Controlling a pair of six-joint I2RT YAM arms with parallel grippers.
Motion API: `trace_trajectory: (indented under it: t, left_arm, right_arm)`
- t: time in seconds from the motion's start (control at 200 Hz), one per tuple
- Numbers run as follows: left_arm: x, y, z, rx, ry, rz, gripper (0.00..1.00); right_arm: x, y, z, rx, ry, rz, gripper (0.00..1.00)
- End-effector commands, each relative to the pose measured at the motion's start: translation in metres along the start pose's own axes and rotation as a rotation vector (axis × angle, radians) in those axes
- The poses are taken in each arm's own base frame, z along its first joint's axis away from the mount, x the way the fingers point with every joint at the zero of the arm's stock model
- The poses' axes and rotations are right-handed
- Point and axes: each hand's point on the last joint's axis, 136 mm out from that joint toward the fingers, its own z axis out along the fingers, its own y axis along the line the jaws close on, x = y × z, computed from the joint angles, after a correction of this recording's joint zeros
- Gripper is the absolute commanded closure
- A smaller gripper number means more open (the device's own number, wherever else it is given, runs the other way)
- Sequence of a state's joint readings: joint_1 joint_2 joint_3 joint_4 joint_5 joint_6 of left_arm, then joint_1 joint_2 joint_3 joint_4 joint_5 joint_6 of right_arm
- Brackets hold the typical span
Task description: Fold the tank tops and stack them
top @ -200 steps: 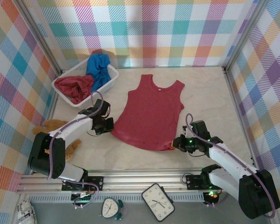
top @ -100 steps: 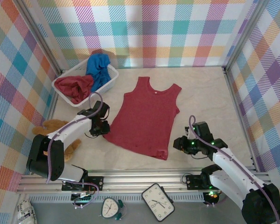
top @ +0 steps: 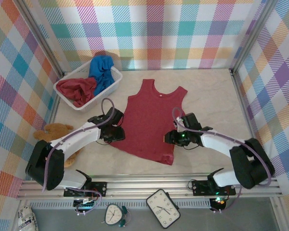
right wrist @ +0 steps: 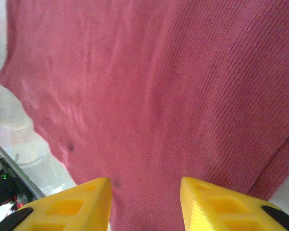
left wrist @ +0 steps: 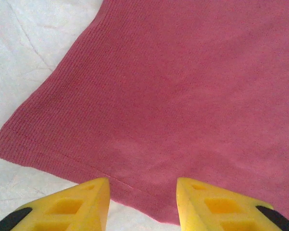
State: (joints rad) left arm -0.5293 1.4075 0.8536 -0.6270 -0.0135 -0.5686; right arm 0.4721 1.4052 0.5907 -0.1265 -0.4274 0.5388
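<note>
Currently: one dark red tank top (top: pixel 151 120) lies spread flat on the pale table (top: pixel 216 101), roughly centre. Its neck and straps point toward the far wall and its hem toward the arm bases. The whole garment is turned a little, so the hem runs on a slant.

Left gripper (top: pixel 119 135) sits low at the top's near-left hem corner. Seen from its wrist, the left gripper (left wrist: pixel 142 185) has its yellow fingers (left wrist: pixel 84 202) spread apart. Ribbed red cloth and hem edge lie beyond them, with nothing pinched between.

Right gripper (top: pixel 169 138) is at the top's right side edge, a little above the near-right hem corner (that corner looks slightly rumpled). In its own wrist view the right gripper (right wrist: pixel 144 185) likewise has its fingers (right wrist: pixel 221 204) parted over the red fabric, gripping nothing. I cannot tell whether the fingertips touch the cloth.

Far left: white mesh basket (top: pixel 100 94) holds the other two tops, both bunched up. A second dark red tank top (top: pixel 74 89) is at its near end, and the blue tank top (top: pixel 101 72) is heaped at its far end, rising above the rim.

Teddy bear (top: pixel 58 130) lies on the table's left edge, beside the left arm and well apart from the spread top.
</note>
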Motion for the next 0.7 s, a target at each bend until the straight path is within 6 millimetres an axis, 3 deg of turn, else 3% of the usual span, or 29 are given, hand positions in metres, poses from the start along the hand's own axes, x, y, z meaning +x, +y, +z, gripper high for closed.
trace_trajectory:
  t: [0.0,0.08,0.225,0.415,0.505,0.575,0.695]
  left_arm:
    - [0.006,0.01,0.024,-0.06,0.044,-0.003,0.6]
    - [0.004,0.013,0.034,-0.091,0.064,0.026,0.6]
    - [-0.002,0.026,0.045,-0.155,0.099,0.058,0.62]
    - [-0.013,0.045,0.047,-0.252,0.108,0.092,0.59]
    - [-0.025,0.048,0.04,-0.295,0.086,0.118,0.55]
    - [-0.035,0.048,0.03,-0.323,0.072,0.128,0.53]
    - [-0.039,0.028,0.012,-0.254,0.042,0.12,0.49]
  right_arm:
    - [-0.015,0.008,0.01,-0.018,-0.012,-0.077,0.57]
    - [-0.004,-0.002,0.02,0.036,0.041,-0.092,0.57]
    - [0.019,-0.003,0.032,0.062,0.103,-0.112,0.57]
    - [0.047,0.016,0.026,0.037,0.165,-0.11,0.56]
    - [0.027,0.029,0.01,0.05,0.101,-0.153,0.53]
    - [-0.003,0.037,-0.005,0.079,0.019,-0.207,0.5]
    - [-0.061,0.028,-0.018,0.121,-0.087,-0.238,0.47]
